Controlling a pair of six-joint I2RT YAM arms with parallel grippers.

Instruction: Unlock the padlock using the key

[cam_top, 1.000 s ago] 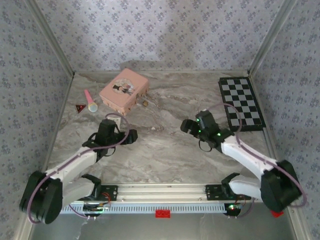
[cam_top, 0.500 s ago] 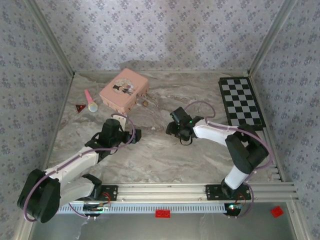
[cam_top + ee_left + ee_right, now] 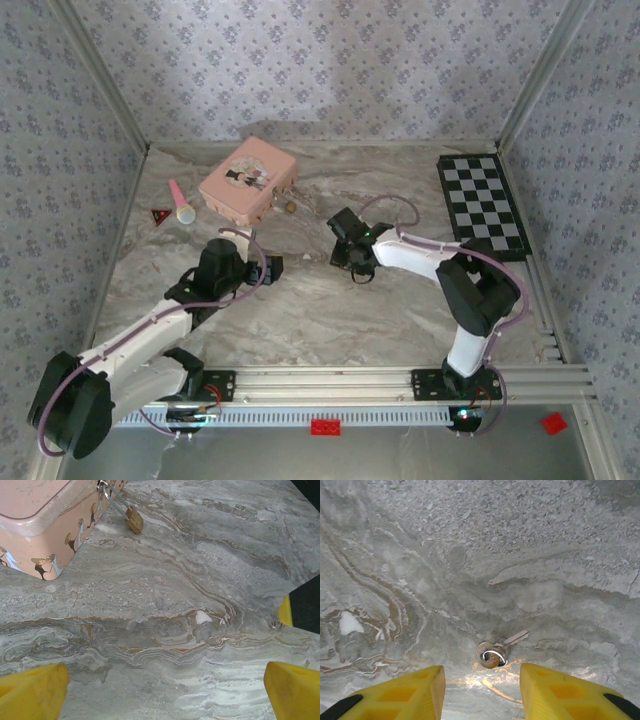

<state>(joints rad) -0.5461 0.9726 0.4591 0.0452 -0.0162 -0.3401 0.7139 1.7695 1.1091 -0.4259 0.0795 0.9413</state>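
Padlock (image 3: 134,520) at tin (image 3: 30,510) right side; key (image 3: 492,652) on table (image 3: 330,320) nearer, rightward; chessboard (image 3: 483,205) far right.

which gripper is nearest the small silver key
The right gripper: the small silver key lies just ahead of the gap between its yellow fingers. The left gripper faces the pink rectangular tin and tiny brass padlock instead.

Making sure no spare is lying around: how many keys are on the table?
1. The key lies flat on the marble table, just ahead of the gap between the right pincer's fingers. Another could be hidden behind the pink tin.
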